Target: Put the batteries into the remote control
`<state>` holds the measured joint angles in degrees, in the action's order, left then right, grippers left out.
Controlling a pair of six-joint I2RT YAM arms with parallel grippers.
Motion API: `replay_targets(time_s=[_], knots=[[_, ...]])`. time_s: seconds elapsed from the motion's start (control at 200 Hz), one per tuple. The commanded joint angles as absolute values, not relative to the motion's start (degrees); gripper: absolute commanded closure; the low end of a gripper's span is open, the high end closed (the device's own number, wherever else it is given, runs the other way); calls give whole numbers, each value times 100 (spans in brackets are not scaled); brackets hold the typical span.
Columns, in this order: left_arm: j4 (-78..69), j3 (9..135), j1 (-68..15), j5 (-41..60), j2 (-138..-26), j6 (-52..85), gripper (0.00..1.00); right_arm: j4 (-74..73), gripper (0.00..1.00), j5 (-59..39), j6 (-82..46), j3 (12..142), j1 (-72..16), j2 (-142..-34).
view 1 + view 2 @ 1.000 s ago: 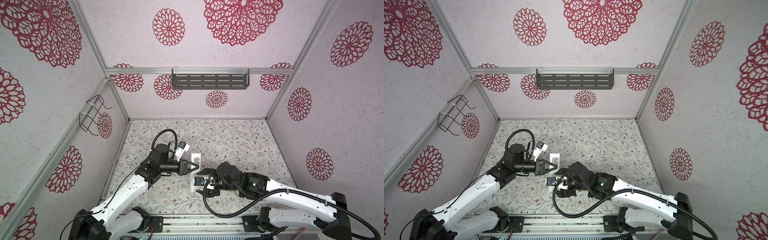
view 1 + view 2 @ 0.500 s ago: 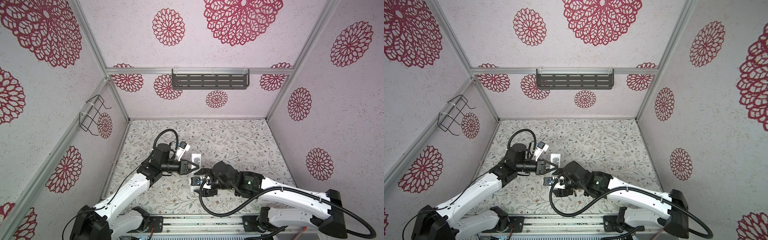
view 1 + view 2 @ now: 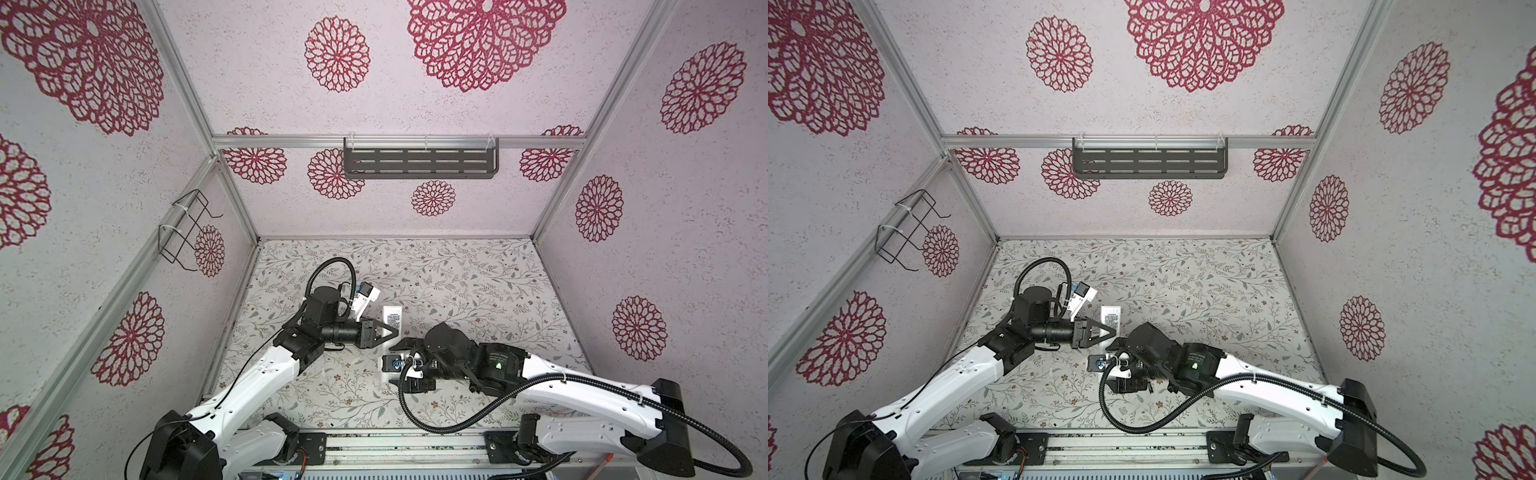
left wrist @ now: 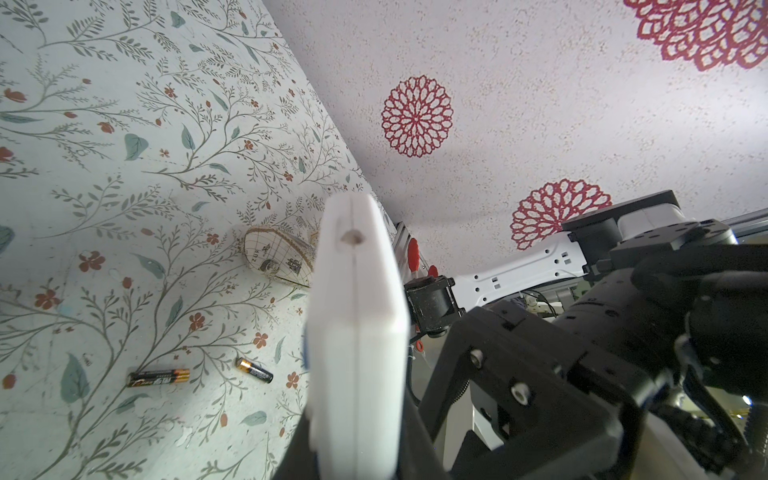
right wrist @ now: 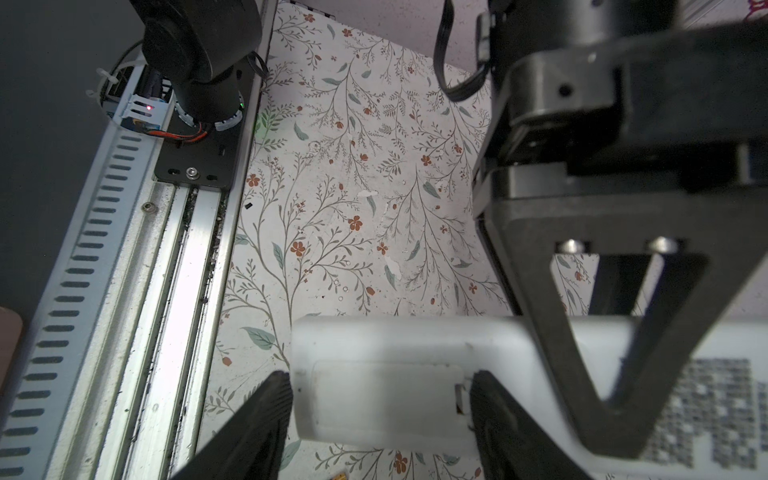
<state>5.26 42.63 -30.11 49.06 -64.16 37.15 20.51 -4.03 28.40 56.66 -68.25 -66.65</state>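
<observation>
Step, likely: cover [image 5: 386, 390] removal | left gripper [image 3: 392, 332] clamps long white plastic remote control [image 3: 392, 312] | right gripper [image 5: 380, 386] straddles its end, grip unclear | next: pop cover, fetch slim black batteries [image 4: 158, 378], lower left.

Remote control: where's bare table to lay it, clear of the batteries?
Bare: the table along the back wall, and along the right wall. Crowded: the middle, where left gripper and right gripper meet at the remote control; batteries and pouch lie nearby.
</observation>
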Motion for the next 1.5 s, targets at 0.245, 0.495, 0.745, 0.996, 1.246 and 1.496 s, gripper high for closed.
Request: replay_targets(time_s=[0.245, 0.495, 0.745, 0.996, 1.246, 1.496], knots=[[94, 4263, -3009, 5177, -6274, 3771, 100, 2754, 33, -577, 2608, 5773, -6805, -7038], [110, 4263, -3012, 5168, -6289, 3770, 100, 2985, 35, -1035, 2506, 5902, -6801, -6893], [137, 4267, -3006, 5150, -6284, 3755, 100, 3159, 39, -1393, 2473, 5941, -6802, -6949], [166, 4271, -3008, 5124, -6296, 3749, 100, 3252, 42, -1586, 2468, 5994, -6802, -6936], [254, 4282, -3009, 5082, -6297, 3701, 100, 3267, 50, -1643, 2470, 6055, -6802, -6864], [332, 4307, -3007, 5049, -6337, 3673, 100, 3259, 54, -1719, 2470, 6126, -6793, -6756]])
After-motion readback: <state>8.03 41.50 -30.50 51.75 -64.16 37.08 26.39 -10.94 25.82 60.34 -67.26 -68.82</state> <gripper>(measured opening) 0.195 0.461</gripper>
